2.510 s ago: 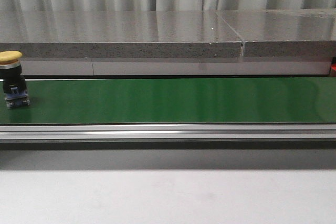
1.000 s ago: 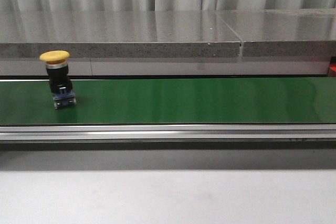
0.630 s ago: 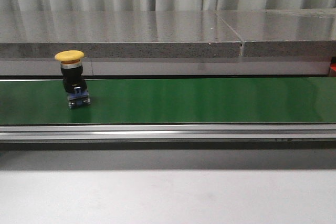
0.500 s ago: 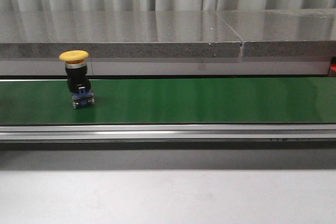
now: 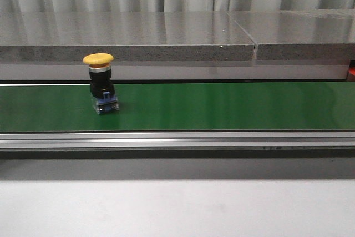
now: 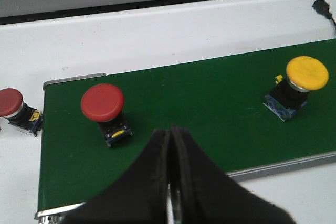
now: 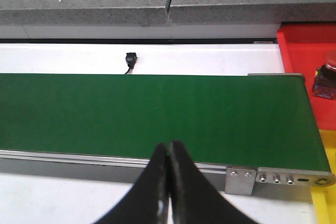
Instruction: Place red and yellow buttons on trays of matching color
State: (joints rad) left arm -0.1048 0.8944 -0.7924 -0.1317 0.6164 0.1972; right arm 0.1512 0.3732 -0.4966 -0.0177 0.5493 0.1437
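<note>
A yellow button (image 5: 100, 83) with a black body stands upright on the green belt (image 5: 222, 106), left of its middle; the left wrist view shows this yellow button (image 6: 302, 80) too. A red button (image 6: 103, 104) stands on the belt (image 6: 199, 108) near its end, and another red button (image 6: 11, 107) sits on the white surface beside the belt. My left gripper (image 6: 169, 132) is shut and empty above the belt's near edge. My right gripper (image 7: 168, 148) is shut and empty over the belt (image 7: 157, 114). A red tray (image 7: 310, 51) holds a dark red button (image 7: 326, 77). A yellow tray (image 7: 328, 182) shows at the edge.
A grey stone ledge (image 5: 166, 31) runs behind the belt, with a curtain beyond. A metal rail (image 5: 177, 140) borders the belt's front. A small black cable end (image 7: 129, 61) lies on the white surface behind the belt.
The yellow button has travelled rightward along the belt, from the far left edge to left of the middle. Neither gripper appears in the front view.
</note>
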